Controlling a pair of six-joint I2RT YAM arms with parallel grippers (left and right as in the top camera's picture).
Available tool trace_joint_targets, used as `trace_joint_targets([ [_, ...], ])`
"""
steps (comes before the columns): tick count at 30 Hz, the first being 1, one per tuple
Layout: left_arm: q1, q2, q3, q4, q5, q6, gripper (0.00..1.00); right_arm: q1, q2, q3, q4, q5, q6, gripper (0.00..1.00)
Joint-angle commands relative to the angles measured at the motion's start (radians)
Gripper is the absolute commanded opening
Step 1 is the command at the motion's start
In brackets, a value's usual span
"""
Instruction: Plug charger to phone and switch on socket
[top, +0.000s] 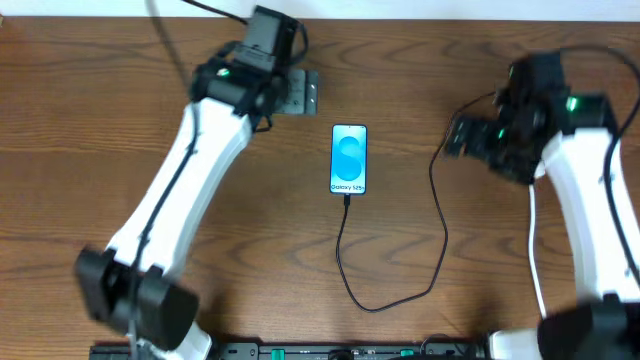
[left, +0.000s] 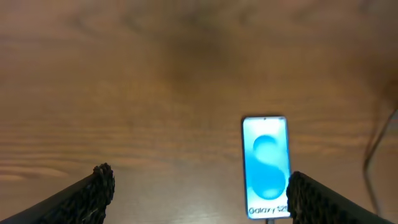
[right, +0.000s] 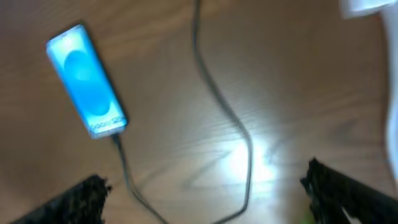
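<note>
Big stuff first: wooden table (top: 250, 250), my left arm (top: 190, 170) reaching up one side and my right arm (top: 585, 210) up the other. My left gripper (left: 199, 190) hangs over bare wood, fingers spread wide with nothing between them. Same deal for my right gripper (right: 208, 186): fingers wide apart, empty.

The phone (top: 349, 158) lies flat mid-table between the two, screen lit, well apart from both. The charger cable (top: 376, 308) leaves the phone's near short end, loops toward my base, then climbs back up toward the right gripper. The plug tip (right: 115, 138) looks seated in the phone, so I'd call the plugging half done. What's left is the socket switch.

Problem is, I can't actually find the socket. Overhead doesn't show it at all, and my guess is it's tucked under the right arm. Only the right wrist cam catches a blurry white patch (right: 364, 6) in its top corner, which might be it, but I can't say. So the next move, I reckon, is to swing the right gripper that way, get the switch in view, then press it with a fingertip.

View notes:
- The left wrist cam reads the "Galaxy" text on the phone but cuts off the port.
- The right wrist cam shows the cable joint.
- Overhead alone shows the whole loop.
</note>
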Motion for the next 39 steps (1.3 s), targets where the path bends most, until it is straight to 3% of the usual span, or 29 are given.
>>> trace_joint_targets([
  [1, 0.004, -0.023, -0.002, -0.006, -0.051, 0.002, 0.91, -0.077, 0.121, 0.151, 0.002, 0.122, -0.029, 0.99],
  [7, 0.004, -0.026, -0.004, -0.008, -0.050, 0.002, 0.91, -0.231, 0.222, 0.210, 0.084, 0.211, 0.058, 0.99],
  [14, 0.004, -0.026, -0.004, -0.010, -0.051, 0.002, 0.91, -0.363, 0.328, 0.210, 0.202, 0.236, 0.061, 0.99],
  [26, 0.004, -0.026, -0.004, -0.010, -0.051, 0.002, 0.91, -0.403, 0.493, 0.210, 0.346, 0.263, 0.064, 0.99],
  [39, 0.004, -0.026, -0.004, -0.010, -0.051, 0.002, 0.91, -0.455, 0.562, 0.201, 0.366, 0.240, 0.064, 0.99],
])
